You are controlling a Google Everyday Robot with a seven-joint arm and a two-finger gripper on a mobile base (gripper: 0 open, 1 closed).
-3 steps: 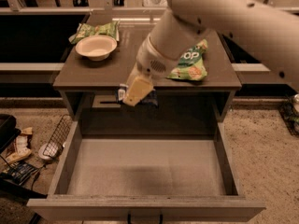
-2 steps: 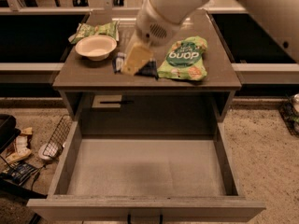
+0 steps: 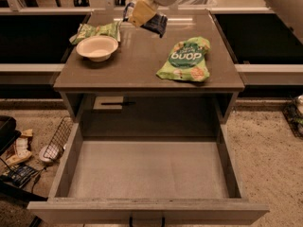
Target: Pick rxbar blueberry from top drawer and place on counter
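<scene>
The rxbar blueberry (image 3: pixel 156 24), a small dark blue bar, hangs in my gripper (image 3: pixel 144 16) over the far middle of the counter (image 3: pixel 137 65). The gripper is shut on the bar, and its pale yellow finger (image 3: pixel 139 13) lies across the bar. The arm reaches in from the top right. The top drawer (image 3: pixel 147 171) is pulled fully open below the counter. Its grey floor is bare, and the dark handle (image 3: pixel 146 220) shows at its front panel.
A white bowl (image 3: pixel 97 47) and a green wrinkled packet (image 3: pixel 94 30) lie at the counter's far left. A large light-green chip bag (image 3: pixel 185 59) lies at the right. A wire basket (image 3: pixel 59 138) and clutter (image 3: pixel 19 150) sit on the floor at the left.
The gripper has risen from in front of the cabinet opening and moved back over the counter toward its far edge, carrying the bar with it.
</scene>
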